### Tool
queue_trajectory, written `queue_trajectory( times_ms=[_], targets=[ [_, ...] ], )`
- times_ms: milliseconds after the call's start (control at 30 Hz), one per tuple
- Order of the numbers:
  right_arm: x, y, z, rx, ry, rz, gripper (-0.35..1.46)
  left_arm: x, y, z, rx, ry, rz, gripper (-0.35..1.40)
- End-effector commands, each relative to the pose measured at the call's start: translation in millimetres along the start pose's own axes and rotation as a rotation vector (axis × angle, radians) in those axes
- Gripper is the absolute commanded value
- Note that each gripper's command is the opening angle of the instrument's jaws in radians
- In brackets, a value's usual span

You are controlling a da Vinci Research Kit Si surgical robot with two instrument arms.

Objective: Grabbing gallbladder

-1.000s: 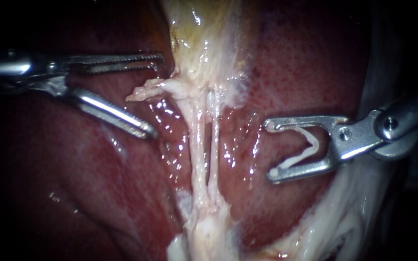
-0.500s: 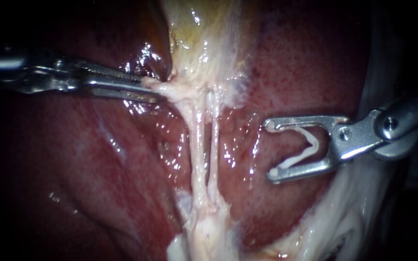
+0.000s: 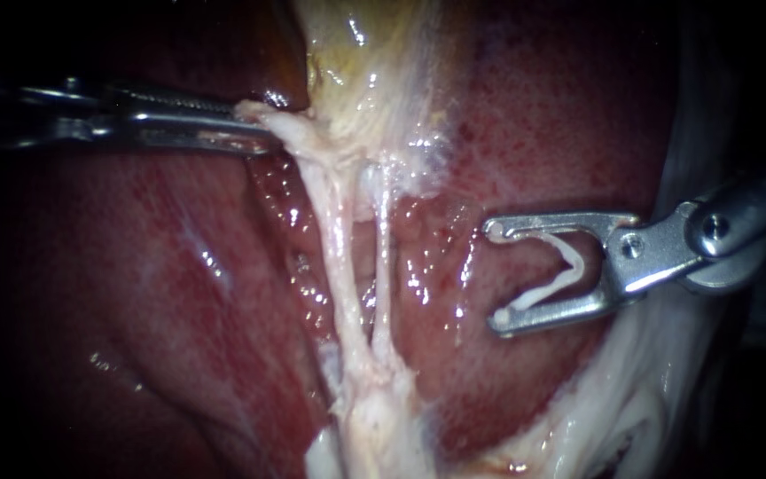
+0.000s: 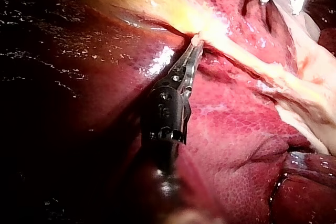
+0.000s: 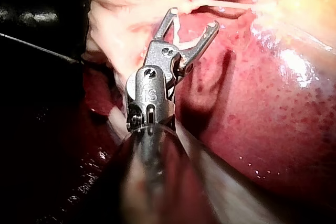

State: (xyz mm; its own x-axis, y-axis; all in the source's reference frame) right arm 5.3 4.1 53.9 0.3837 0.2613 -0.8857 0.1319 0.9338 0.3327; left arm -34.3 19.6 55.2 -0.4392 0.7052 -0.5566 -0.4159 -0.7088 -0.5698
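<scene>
Risk: my L instrument (image 3: 254, 129) jaws clamp gallbladder (image 3: 365, 71) edge at 10 o'clock; hard pull may tear it. R instrument (image 3: 496, 273) wide, cradling clip (image 3: 565, 266).

No readable text

Neither the liver (image 3: 560, 133) nor the gallbladder (image 3: 374, 71) bears any lettering, label, number or sign that can be made out in the three views.

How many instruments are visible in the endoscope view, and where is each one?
2. The left instrument is shut on pale tissue at the gallbladder's lower end; the right instrument, over the liver, holds a white clip between its jaws.
</scene>
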Motion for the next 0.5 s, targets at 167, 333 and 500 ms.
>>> queue_trajectory(
  times_ms=[167,333,500],
  targets=[
    [-0.1,0.0,0.1,0.0,0.0,-0.001,0.5,0.8,-0.5,-1.5,0.011,0.015,-0.021,-0.35],
    [-0.1,0.0,0.1,0.0,0.0,-0.001,0.5,0.7,-0.5,-1.6,0.033,0.017,-0.033,-0.35],
    [-0.1,0.0,0.1,0.0,0.0,-0.001,0.5,0.8,-0.5,-1.6,0.031,0.016,-0.039,-0.35]
  ],
)
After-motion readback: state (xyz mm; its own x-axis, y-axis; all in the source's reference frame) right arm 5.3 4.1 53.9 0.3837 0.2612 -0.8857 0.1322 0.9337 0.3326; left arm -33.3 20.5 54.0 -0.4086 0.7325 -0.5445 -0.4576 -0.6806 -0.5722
